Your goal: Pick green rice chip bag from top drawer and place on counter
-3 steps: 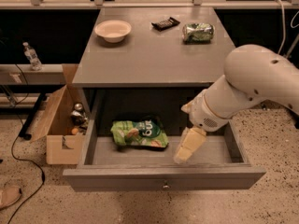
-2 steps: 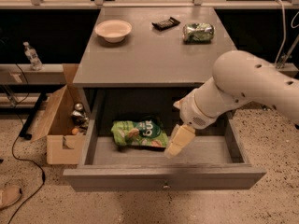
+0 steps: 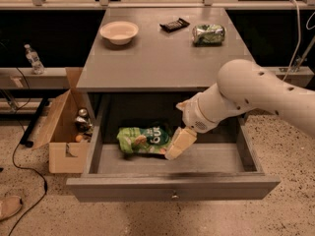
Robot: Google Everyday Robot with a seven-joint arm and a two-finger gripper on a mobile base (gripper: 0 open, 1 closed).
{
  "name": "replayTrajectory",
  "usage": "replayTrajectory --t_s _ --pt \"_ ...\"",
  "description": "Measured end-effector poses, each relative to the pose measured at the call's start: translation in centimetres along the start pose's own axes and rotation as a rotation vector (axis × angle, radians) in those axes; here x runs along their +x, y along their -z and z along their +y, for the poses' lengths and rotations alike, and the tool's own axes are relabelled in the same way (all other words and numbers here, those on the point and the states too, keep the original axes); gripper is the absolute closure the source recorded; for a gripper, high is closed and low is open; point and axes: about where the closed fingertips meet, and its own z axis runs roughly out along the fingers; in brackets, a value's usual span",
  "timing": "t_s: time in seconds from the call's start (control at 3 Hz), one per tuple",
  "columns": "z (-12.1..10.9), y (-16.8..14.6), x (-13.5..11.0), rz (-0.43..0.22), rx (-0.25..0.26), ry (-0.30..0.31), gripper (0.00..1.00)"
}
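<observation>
Care is needed: lower the pale end effector (image 3: pixel 180 142) over the middle of the crinkled bright green rice chip bag (image 3: pixel 143 139), which lies left of centre in the wide grey top drawer (image 3: pixel 216 159). The white arm (image 3: pixel 256 95) reaches over the drawer's right half, bent downward, its tip at the bag's right end. The end effector is wide open.

Robot lab: gripper (image 3: pixel 180 142) inside top drawer (image 3: pixel 212 160)
</observation>
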Motion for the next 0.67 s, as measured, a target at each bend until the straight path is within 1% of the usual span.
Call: replayTrajectory --t_s 0.67 --pt "-1.3 -4.1 0.4 0.009 -0.011 0.074 0.0"
